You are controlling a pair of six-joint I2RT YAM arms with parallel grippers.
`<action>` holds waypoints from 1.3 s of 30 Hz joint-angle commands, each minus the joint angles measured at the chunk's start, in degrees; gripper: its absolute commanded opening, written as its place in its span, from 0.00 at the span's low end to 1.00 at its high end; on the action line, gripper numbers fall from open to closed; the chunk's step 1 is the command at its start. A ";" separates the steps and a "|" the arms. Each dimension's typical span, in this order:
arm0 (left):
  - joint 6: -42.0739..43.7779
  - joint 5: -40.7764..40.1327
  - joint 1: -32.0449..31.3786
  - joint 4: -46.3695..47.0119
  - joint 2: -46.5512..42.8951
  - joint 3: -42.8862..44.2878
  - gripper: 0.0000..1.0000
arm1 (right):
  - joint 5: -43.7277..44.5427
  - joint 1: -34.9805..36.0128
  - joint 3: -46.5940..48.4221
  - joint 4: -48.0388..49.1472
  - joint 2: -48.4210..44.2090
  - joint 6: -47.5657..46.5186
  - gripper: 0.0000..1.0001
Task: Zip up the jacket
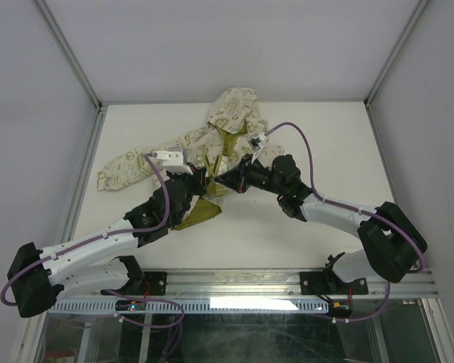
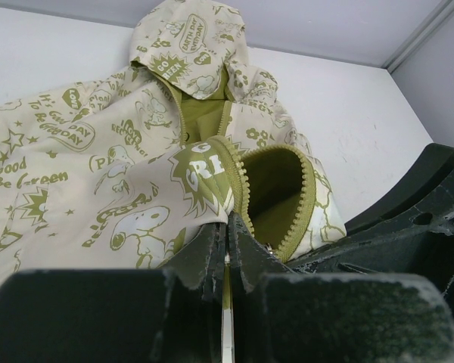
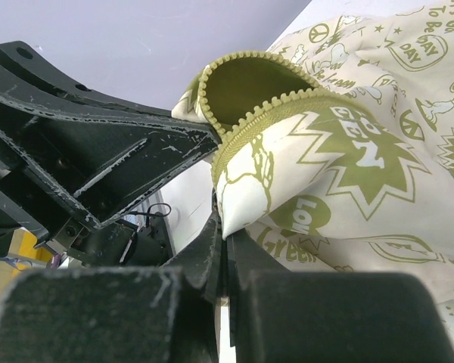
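The cream jacket (image 1: 231, 113) with olive print lies on the white table, hood at the far side and one sleeve (image 1: 125, 170) stretched left. Its front is open, and the olive zipper teeth (image 2: 299, 189) curl in a loop between the two grippers. My left gripper (image 1: 205, 186) is shut on the jacket's front edge (image 2: 212, 178) beside the zipper band. My right gripper (image 1: 227, 180) is shut on the opposite front edge (image 3: 250, 189) and lifts it. The two grippers nearly touch. The right gripper's body shows in the left wrist view (image 2: 416, 204).
The table (image 1: 325, 151) is walled by pale panels with metal corner posts (image 1: 68, 53). A metal rail (image 1: 234, 283) carrying both arm bases runs along the near edge. Purple cables (image 1: 306, 147) loop over both arms.
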 commanded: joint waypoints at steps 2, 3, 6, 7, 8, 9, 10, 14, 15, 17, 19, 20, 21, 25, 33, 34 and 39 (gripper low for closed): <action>-1.03 -0.29 -0.48 1.86 -0.78 2.26 0.00 | 0.51 0.04 2.14 1.72 -2.24 -0.92 0.00; -0.96 -0.11 -0.52 1.93 -0.79 2.30 0.00 | 0.48 0.04 2.18 1.53 -2.13 -0.96 0.00; -1.01 0.03 -0.49 1.86 -0.78 2.36 0.00 | 0.27 0.08 2.39 1.22 -1.93 -0.99 0.00; -1.03 0.06 -0.48 1.91 -0.85 2.34 0.00 | 0.27 0.12 2.40 1.14 -1.96 -0.98 0.00; -1.04 0.18 -0.48 1.92 -0.87 2.34 0.00 | 0.22 0.12 2.43 1.07 -2.00 -1.01 0.00; -1.04 0.18 -0.50 2.00 -0.94 2.34 0.00 | 0.33 0.12 2.36 1.05 -2.10 -1.01 0.00; -0.95 0.26 -0.49 1.96 -0.92 2.36 0.00 | 0.45 0.12 2.26 1.03 -2.13 -1.09 0.00; -0.93 0.59 -0.48 1.95 -0.79 2.33 0.00 | 0.58 0.21 2.42 1.09 -2.18 -1.18 0.00; -1.02 0.63 -0.49 1.96 -0.79 2.26 0.00 | 0.58 0.23 2.40 1.13 -2.22 -1.18 0.00; -0.98 0.77 -0.48 1.94 -0.74 2.30 0.00 | 0.56 0.23 2.52 1.01 -2.07 -1.18 0.00; -0.90 0.84 -0.48 1.94 -0.66 2.39 0.00 | 0.39 0.26 2.61 1.24 -1.95 -1.18 0.00; -0.94 0.97 -0.48 1.95 -0.62 2.35 0.00 | 0.40 0.29 2.64 1.30 -1.92 -1.10 0.00; -0.93 1.05 -0.48 1.99 -0.54 2.36 0.00 | 0.39 0.30 2.76 1.31 -1.82 -1.10 0.00; -0.86 1.18 -0.50 1.95 -0.35 2.39 0.00 | 0.29 0.30 2.84 1.44 -1.72 -1.14 0.00; -0.71 1.62 -0.48 1.90 -0.09 2.43 0.00 | 0.38 0.36 3.10 1.53 -1.66 -1.10 0.00; -0.69 1.62 -0.48 1.89 -0.08 2.46 0.00 | 0.38 0.34 3.10 1.69 -1.64 -1.10 0.00; -0.68 1.68 -0.48 1.85 -0.08 2.35 0.00 | 0.74 0.39 3.20 1.74 -1.65 -0.88 0.00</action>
